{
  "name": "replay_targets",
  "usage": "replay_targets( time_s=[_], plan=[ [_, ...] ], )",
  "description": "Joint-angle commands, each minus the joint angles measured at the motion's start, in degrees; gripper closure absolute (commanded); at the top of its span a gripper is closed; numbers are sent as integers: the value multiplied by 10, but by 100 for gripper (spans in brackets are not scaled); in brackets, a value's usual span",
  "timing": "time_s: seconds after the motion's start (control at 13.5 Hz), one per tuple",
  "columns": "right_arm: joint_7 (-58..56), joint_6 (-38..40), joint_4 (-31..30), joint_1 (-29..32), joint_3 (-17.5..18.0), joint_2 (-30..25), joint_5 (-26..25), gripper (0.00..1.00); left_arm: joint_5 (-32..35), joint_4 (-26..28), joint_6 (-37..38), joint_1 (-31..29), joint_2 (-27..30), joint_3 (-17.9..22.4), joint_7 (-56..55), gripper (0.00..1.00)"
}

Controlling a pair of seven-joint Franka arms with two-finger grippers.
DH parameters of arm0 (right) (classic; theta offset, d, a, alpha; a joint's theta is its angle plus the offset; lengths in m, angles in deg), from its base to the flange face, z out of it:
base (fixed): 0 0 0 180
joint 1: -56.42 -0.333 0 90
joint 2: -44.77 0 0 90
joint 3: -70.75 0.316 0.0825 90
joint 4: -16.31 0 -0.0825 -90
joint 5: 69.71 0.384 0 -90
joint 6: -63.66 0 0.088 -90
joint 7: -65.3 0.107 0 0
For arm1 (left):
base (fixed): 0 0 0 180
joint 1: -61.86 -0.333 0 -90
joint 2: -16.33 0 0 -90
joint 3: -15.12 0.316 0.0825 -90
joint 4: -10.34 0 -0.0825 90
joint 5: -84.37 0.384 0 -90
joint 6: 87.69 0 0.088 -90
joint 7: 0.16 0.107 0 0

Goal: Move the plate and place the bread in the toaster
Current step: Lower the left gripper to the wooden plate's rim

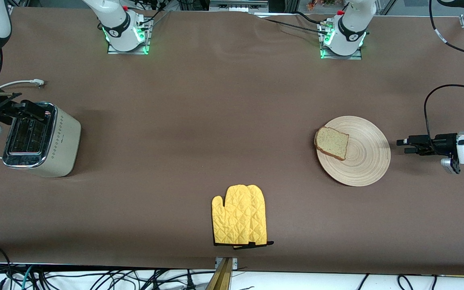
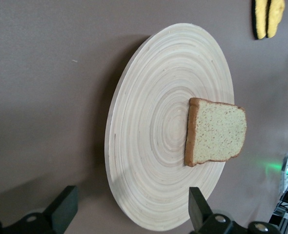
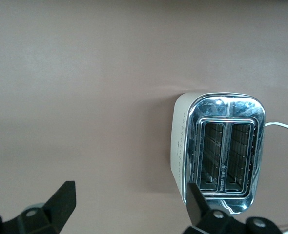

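A: Starting at the right arm's end of the surface (image 1: 224, 121), the toaster (image 1: 42, 141) stands with both slots empty. The right gripper (image 1: 40, 112) hangs over its chrome top; the wrist view shows its jaws spread wide, holding nothing. That arm seems to be waiting.

B: And mid-table?

A: The yellow oven mitt (image 1: 240, 215) lies flat, nearer the front camera than everything else and well apart from both task items.

B: Then the plate?

A: The plate (image 1: 363, 161) sits toward the left arm's end, with the bread (image 1: 332, 143) lying flat on its edge facing the toaster, crust slightly overhanging the rim. The left gripper (image 1: 403, 146) is just beside the plate's outer rim, a little above the table and tilted, jaws spread and touching nothing.

B: So the step in hand?

A: Likely taking the plate by its rim. The arm should bring one finger under the edge and one over it, close gently, and keep the plate level when moving, since the bread rests loose near the opposite edge and could slide off.
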Motion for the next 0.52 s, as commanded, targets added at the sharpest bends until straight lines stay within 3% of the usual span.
replay_targets(
  time_s=[0.0, 0.22, 0.37, 0.45],
  plan=[
    [4, 3, 12, 5, 5, 5, -4, 0, -42, -11, 2, -6, -28, -6, 22, 0],
    [1, 3, 12, 6, 5, 5, -4, 0, -82, 2, 8, -6, -52, -7, 23, 1],
    [2, 3, 12, 6, 5, 5, -4, 0, -84, 2, 8, -4, -64, -8, 23, 12],
    [2, 3, 12, 6, 5, 5, -4, 0, -85, 2, 8, -6, -67, -8, 23, 34]
  ],
)
